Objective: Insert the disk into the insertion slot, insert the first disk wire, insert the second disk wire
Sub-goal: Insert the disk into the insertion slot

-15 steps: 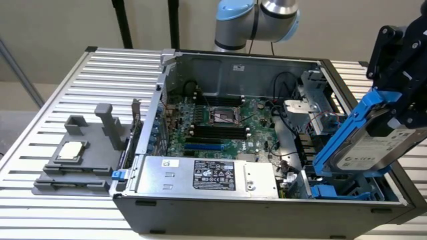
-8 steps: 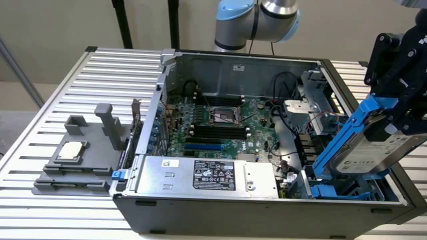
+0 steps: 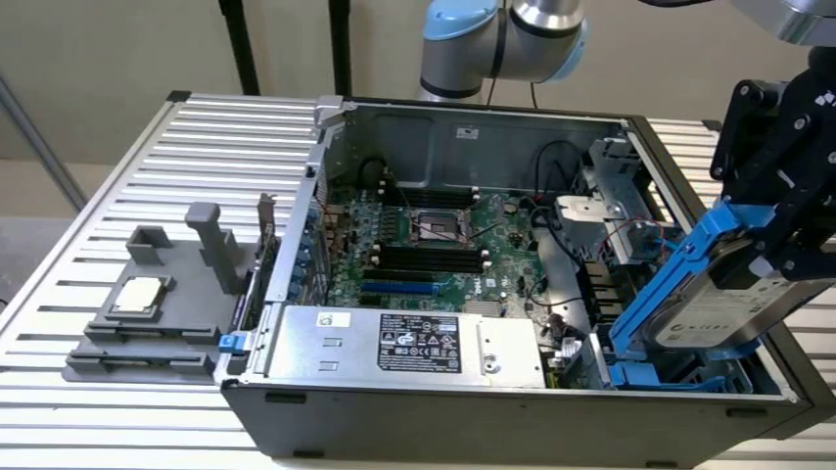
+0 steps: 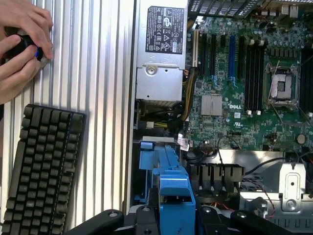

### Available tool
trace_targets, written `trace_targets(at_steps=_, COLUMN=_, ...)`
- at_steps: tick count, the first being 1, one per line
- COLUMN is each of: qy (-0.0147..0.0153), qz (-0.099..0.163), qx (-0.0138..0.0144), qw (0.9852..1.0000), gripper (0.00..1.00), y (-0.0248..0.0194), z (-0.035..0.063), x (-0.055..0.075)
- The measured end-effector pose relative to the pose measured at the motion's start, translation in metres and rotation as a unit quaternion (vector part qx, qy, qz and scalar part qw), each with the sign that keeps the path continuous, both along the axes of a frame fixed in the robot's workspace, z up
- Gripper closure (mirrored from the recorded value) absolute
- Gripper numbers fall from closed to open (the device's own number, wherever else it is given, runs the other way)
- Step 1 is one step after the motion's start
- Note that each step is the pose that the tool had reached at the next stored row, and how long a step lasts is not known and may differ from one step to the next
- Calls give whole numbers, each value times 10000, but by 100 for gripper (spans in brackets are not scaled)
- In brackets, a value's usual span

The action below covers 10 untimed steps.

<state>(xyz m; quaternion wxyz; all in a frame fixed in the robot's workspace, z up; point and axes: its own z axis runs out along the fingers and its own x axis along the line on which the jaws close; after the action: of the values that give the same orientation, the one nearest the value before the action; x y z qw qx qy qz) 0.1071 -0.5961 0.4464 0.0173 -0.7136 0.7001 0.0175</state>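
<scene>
Blue-framed disk (image 3: pixel 722 305) between the black fingers (image 3: pixel 793 257)

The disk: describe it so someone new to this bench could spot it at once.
Find the open computer case and go to its end on the exterior view's right. There the disk is held tilted in the black gripper. Unlike the flat silver power-supply box nearby, it sits in a bright blue carrier frame.

1. The exterior view looks down aslant on the whole computer case (image 3: pixel 496 419).
2. From above my gripper (image 4: pixel 175 216), the wrist view looks steeply down, nearer; both share motherboard (image 3: pixel 432 250) and power-supply box (image 4: pixel 159 83).
</scene>
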Motion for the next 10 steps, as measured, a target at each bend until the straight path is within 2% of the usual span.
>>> trace_targets(at_steps=3, qy=15, qz=0, qx=12, qw=10000, gripper=68, y=-20, z=-7, x=0)
trace_targets(at_steps=10, qy=19, qz=0, qx=20, qw=10000, gripper=68, y=-23, z=-22, x=-18)
